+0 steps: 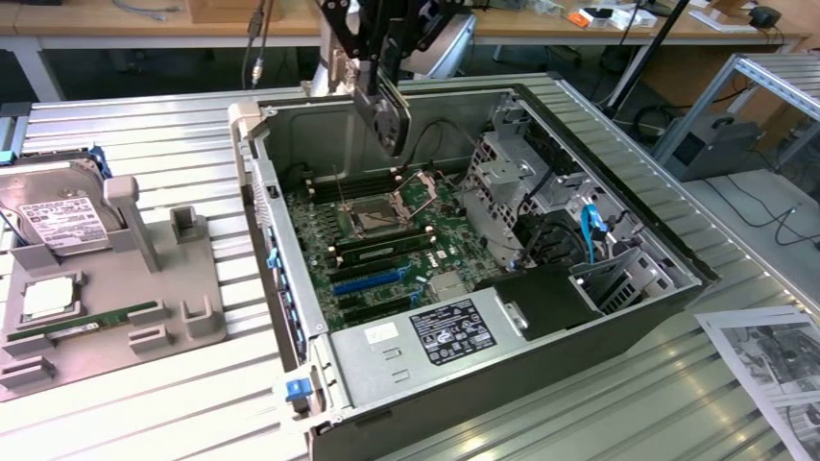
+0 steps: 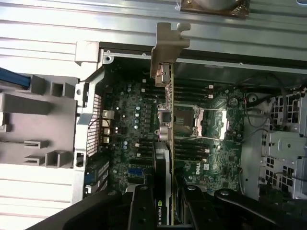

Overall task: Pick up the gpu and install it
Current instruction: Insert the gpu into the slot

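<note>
My gripper [image 1: 382, 88] hangs over the back part of the open computer case [image 1: 276, 250], shut on the gpu [image 1: 391, 130]. The gpu is a dark flat card held on edge, clear of the motherboard [image 1: 384, 240] below it. In the wrist view the gpu [image 2: 165, 124] runs edge-on away from my gripper [image 2: 165, 208], and its silver bracket [image 2: 170, 43] reaches out near the case wall. The black fingers [image 2: 139, 211] press on both faces of the card. Blue expansion slots [image 1: 372, 281] lie on the board toward the front of the case.
On the exterior view's left a grey fixture [image 1: 115, 288] holds a hard drive [image 1: 58, 216], a green memory stick [image 1: 90, 324] and a square chip [image 1: 45, 298]. Drive cages and cables [image 1: 564, 221] fill the case's right side. Printed sheets [image 1: 769, 365] lie at the right.
</note>
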Tool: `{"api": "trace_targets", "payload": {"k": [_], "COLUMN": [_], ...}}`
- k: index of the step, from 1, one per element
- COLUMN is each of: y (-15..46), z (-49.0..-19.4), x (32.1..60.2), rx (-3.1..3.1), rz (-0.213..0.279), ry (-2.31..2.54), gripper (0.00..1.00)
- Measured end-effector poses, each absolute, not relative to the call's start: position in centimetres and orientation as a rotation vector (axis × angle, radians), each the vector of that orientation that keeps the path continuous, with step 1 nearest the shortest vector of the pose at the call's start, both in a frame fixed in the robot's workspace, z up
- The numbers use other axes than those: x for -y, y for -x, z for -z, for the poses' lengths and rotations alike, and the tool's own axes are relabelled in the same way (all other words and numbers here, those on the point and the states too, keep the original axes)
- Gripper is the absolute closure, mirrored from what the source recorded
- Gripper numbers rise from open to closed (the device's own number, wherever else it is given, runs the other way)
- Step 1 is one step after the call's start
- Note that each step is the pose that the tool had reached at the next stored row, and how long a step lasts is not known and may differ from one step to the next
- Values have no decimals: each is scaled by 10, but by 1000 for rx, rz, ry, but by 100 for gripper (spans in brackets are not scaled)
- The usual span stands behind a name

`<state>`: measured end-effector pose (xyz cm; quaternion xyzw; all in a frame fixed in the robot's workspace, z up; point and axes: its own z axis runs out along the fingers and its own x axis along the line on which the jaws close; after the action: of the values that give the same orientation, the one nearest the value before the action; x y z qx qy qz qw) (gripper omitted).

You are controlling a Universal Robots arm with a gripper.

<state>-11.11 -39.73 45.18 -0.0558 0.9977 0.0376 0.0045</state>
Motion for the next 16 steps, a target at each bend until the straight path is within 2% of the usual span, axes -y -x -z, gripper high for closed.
{"api": "trace_targets", "payload": {"k": [16], "y": [111], "z": [-452], "x": [397], "rx": [-3078], "rz": [-120], "ry": [678], "gripper": [73]}}
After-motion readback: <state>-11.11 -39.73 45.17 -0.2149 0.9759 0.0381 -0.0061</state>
